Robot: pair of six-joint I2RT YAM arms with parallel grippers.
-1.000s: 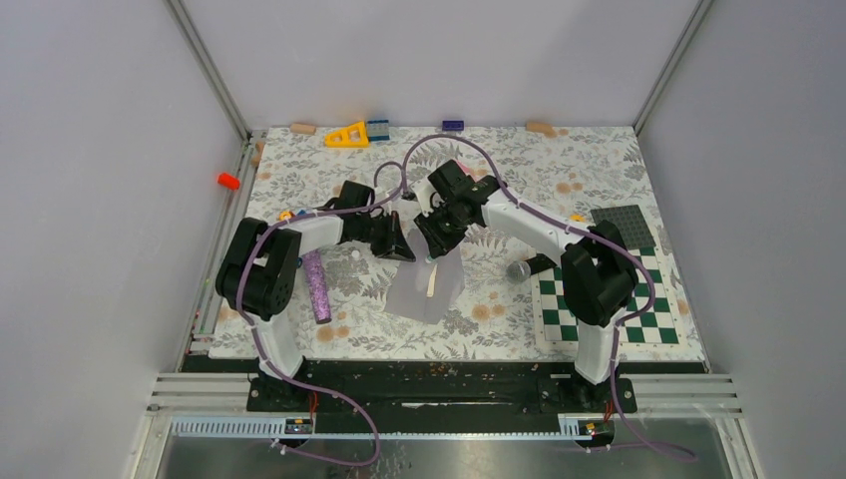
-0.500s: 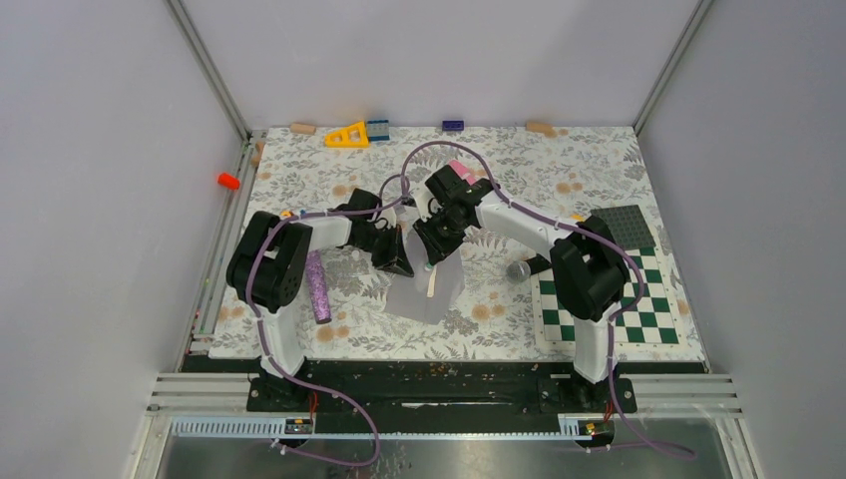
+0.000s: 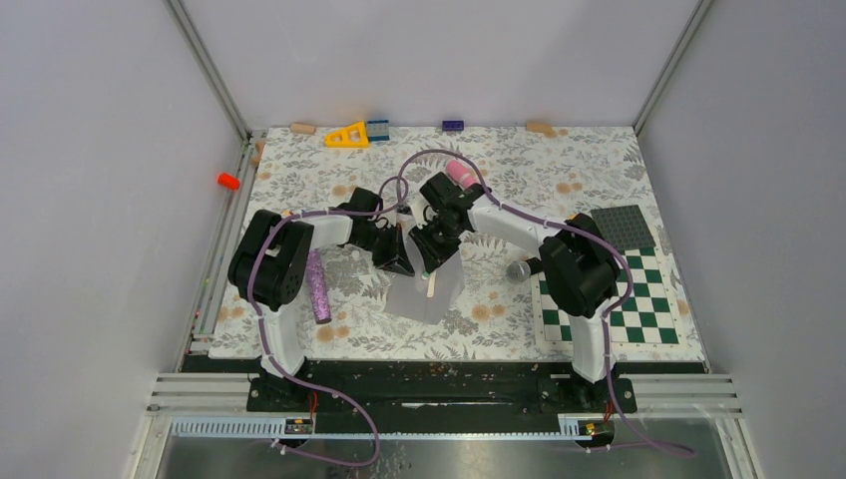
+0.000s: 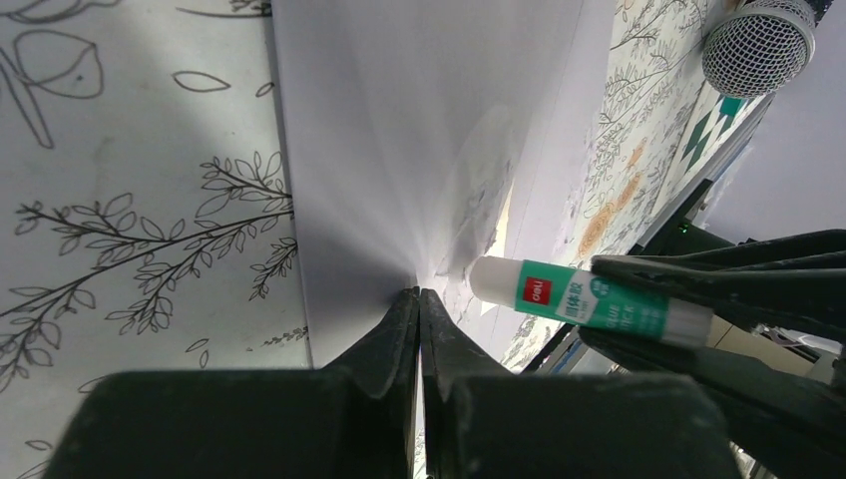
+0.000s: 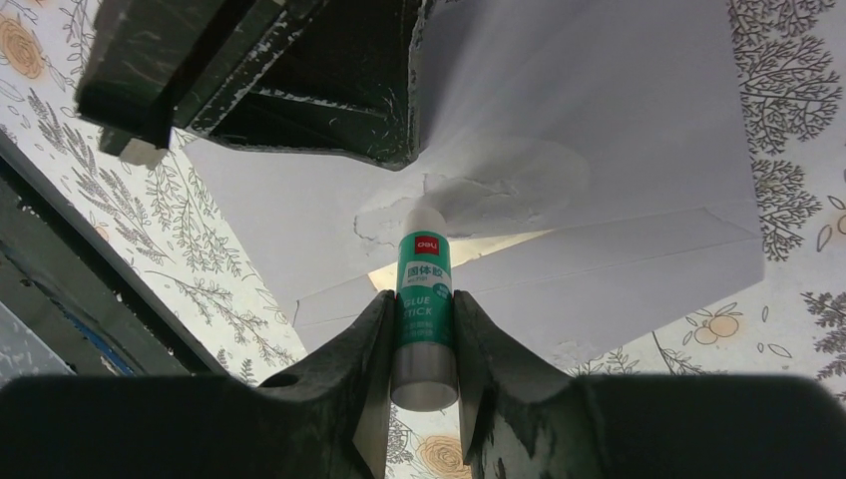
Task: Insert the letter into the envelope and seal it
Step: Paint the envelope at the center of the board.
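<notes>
On the desk [image 3: 599, 170] lies the envelope [image 3: 444, 299], flap raised, the letter [image 5: 489, 244] apparently tucked inside. Left fingers [image 4: 394, 334] pinch the envelope's body. Right fingers [image 5: 371, 339] clamp a glue stick [image 5: 423, 261] touching the envelope's body. Gluing looks underway, with folding and pressing left.

Left arm [image 3: 319, 228] and right arm [image 3: 514, 222] bend inward. Left gripper [image 4: 419, 299] pinches the envelope [image 4: 399, 130], fingers [image 4: 384, 339] together; right gripper [image 5: 422, 304] clamps a glue stick [image 4: 589, 296].

On the flowered bench [image 3: 559, 170] a purple glitter tube [image 3: 318, 286] lies at the left; a checkered mat [image 3: 653, 314] and a mesh ball [image 3: 517, 269] at the right.
</notes>
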